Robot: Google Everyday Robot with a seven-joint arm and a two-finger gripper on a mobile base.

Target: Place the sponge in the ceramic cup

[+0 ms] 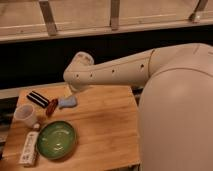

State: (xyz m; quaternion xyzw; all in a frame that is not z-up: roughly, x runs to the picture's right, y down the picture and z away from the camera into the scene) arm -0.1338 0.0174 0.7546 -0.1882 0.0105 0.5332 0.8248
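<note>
We cannot read any writing on the white oblong box [29, 148], which lies at the near left corner of the wooden table [107, 125] with its length running from far to near. The faint marks on its top stay unclear to us.

The pale blue-grey sponge [67, 102] lies flat on the table's far left part, close to the far edge. Its long axis runs roughly along that edge, with the right end tilted slightly toward the far side. Its left end is just beside a dark red oblong object [51, 107], which slants from far to near. Further left, a black-and-white striped bar [37, 98] lies diagonally near the far left corner.

The white ceramic cup [26, 116] stands upright near the left edge with its mouth upward, apart from the sponge and with the red object between them. The green bowl [56, 140] sits near the near edge, just beside the box.

The white arm [115, 72] reaches in from the right above the far edge. The gripper [72, 91] hangs under its end, well above the sponge's right end, its fingers released and holding nothing.

The right half of the table is bare wood out to the right edge, where the robot's white body [175, 115] covers the near right corner.
</note>
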